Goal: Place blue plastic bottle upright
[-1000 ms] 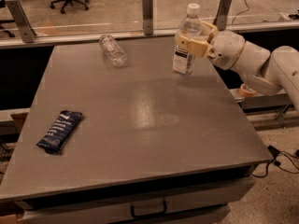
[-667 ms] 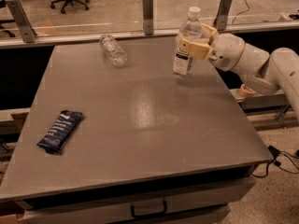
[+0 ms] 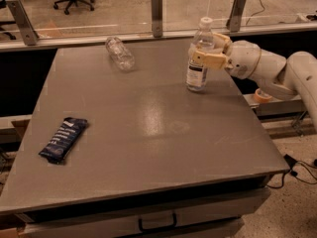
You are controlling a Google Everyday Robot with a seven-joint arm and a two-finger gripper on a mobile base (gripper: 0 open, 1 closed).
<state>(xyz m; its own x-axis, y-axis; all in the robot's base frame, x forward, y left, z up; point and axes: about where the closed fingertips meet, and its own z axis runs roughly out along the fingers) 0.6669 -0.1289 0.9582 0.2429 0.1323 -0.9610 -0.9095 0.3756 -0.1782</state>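
Observation:
The blue plastic bottle (image 3: 199,58) stands upright on the grey table (image 3: 148,128) near its far right edge. It has a white cap and a white label with dark print. My gripper (image 3: 204,52) reaches in from the right, with its tan fingers (image 3: 210,60) around the bottle's upper body. The bottle's base rests on the table top.
A smaller clear unlabelled bottle (image 3: 120,53) lies on its side at the table's far middle. A dark blue snack packet (image 3: 64,138) lies near the left front. Metal posts (image 3: 156,7) and a glass barrier run along the far edge.

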